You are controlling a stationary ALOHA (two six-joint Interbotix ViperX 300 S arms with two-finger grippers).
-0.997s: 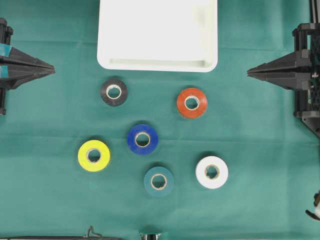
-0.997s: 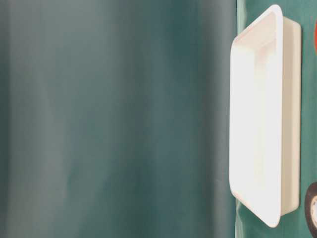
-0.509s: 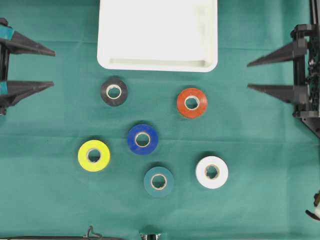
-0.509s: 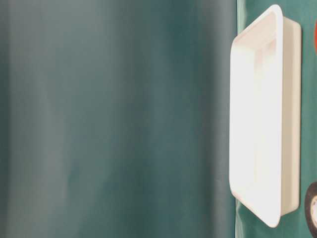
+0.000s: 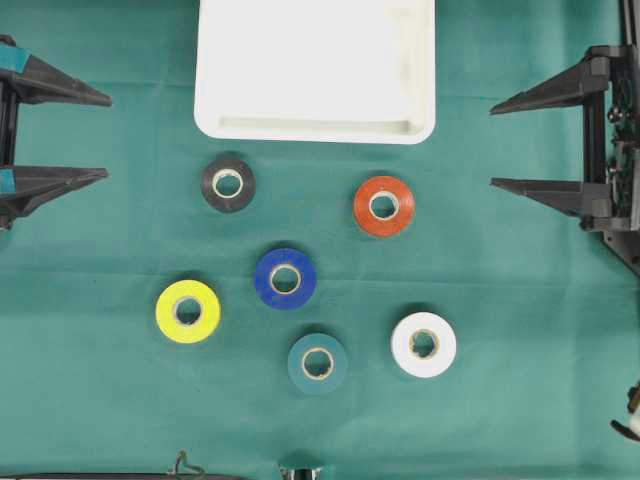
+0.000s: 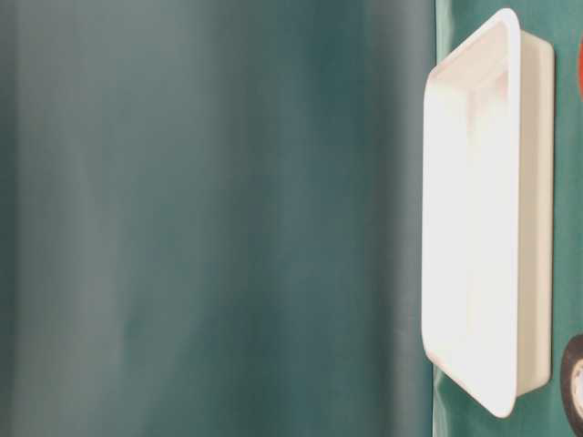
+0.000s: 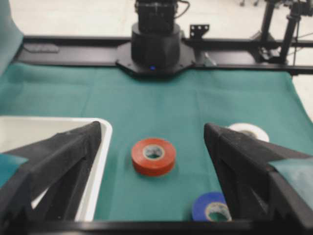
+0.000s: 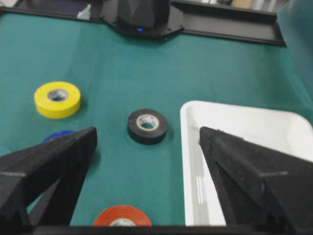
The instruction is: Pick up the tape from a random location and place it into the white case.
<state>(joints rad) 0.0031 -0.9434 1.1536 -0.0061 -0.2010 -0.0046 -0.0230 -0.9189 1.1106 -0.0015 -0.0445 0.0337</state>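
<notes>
White case [image 5: 315,70] on a plain green cloth [image 5: 100,400]. Six rolls show: black [image 5: 228,184], orange-red [image 5: 384,206], blue [image 5: 285,278], yellow [image 5: 188,311], teal [image 5: 318,363], white [image 5: 424,345]. Black fingers [image 5: 60,88], teal tape patches on the left pair.

My overhead camera looks straight down on the green cloth [image 5: 90,400], white case [image 5: 315,128] at top centre. My table-level camera sits very close, rotated sideways, facing the case [image 6: 533,218]; mostly blurred green. My left wrist camera looks between its fingers [image 7: 54,161] toward the opposite arm base [image 7: 155,46], sharing the orange tape roll [image 7: 153,155]. My right wrist camera mirrors it, sharing the black tape roll [image 8: 147,126].
</notes>
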